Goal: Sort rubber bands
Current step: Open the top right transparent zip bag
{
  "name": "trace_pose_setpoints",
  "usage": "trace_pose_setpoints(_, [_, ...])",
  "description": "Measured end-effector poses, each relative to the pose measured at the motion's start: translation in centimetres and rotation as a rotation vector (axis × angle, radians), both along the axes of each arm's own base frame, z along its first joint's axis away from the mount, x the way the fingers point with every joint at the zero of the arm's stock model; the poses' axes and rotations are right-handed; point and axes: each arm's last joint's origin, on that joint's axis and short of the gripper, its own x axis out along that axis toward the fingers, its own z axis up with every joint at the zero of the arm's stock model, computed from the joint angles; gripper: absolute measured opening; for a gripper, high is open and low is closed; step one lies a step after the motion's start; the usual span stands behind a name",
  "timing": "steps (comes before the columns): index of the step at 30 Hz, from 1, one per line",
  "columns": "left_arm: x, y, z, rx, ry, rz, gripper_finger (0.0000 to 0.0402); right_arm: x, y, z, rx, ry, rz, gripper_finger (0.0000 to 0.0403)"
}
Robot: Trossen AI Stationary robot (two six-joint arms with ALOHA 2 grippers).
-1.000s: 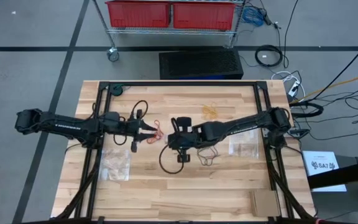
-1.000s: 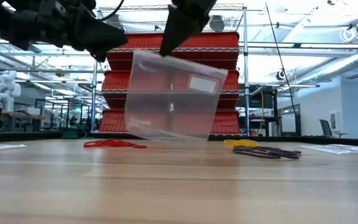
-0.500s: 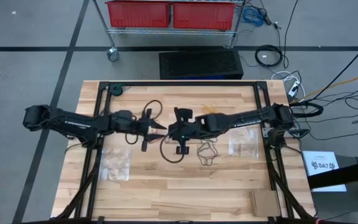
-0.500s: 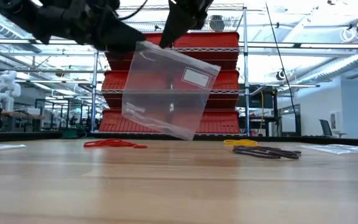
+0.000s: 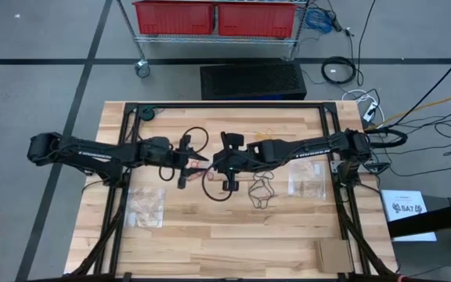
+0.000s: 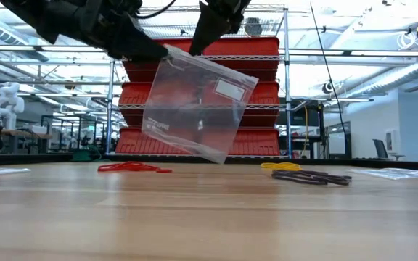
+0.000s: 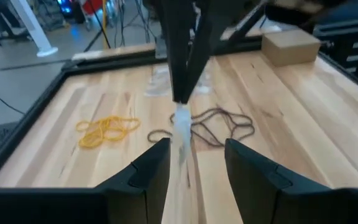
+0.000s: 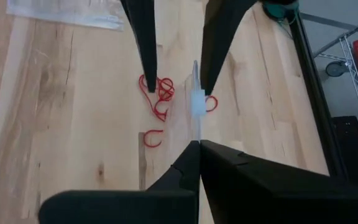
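Observation:
A clear plastic bag (image 6: 194, 109) hangs over the table's middle with my right gripper (image 6: 200, 45) shut on it. My left gripper (image 7: 190, 163) is open. Its two fingers stand on either side of the bag's upper corner (image 6: 167, 51), facing the right gripper. Red rubber bands (image 8: 157, 93) lie on the wood below the bag, also in the low view (image 6: 129, 167). Yellow rubber bands (image 7: 107, 129) and black rubber bands (image 7: 219, 124) lie farther toward the table's right. My right gripper pinches the bag's top edge (image 8: 195, 124) between its two shut fingers, slanting down from above. The bag hangs below them, tilted, with its lowest corner (image 6: 216, 159) clear of the table. My left gripper: I cannot tell whether its open fingers touch the bag's corner.
Two more flat clear bags lie on the table, one toward the left (image 5: 146, 205) and one toward the right (image 5: 307, 182). A brown cardboard box (image 5: 331, 252) sits at the near right corner. A black frame (image 5: 233, 106) runs round the table.
My left gripper has gone toward the table's right, reaching the bag's upper corner. My right gripper has risen slightly with the bag. The bag's lower edge has come up from near the table, and the bag now hangs more tilted.

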Motion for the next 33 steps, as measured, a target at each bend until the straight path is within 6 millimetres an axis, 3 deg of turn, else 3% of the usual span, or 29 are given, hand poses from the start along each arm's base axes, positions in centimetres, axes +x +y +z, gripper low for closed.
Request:
trace_pose_setpoints(7, [-0.3, 0.0, 0.1, -0.023, 0.005, 0.008, 0.0136, 0.0, 0.1, 0.0, 0.006, -0.002, -0.004, 0.0000])
trace_pose_setpoints(16, [-0.2, 0.2, 0.1, -0.010, 0.008, 0.067, 0.0012, -0.1, 0.6, 0.0, 0.009, -0.004, 0.004, 0.0000])
trace_pose_setpoints(27, [-0.2, 0.2, 0.1, -0.030, 0.008, 0.090, 0.0003, -0.3, 1.6, 0.0, 0.022, -0.014, -0.027, 0.0005])
trace_pose_setpoints(33, [-0.2, -0.1, 0.0, -0.032, 0.009, 0.077, 0.0002, 0.1, 1.8, 0.3, 0.016, -0.069, -0.042, 0.0054])
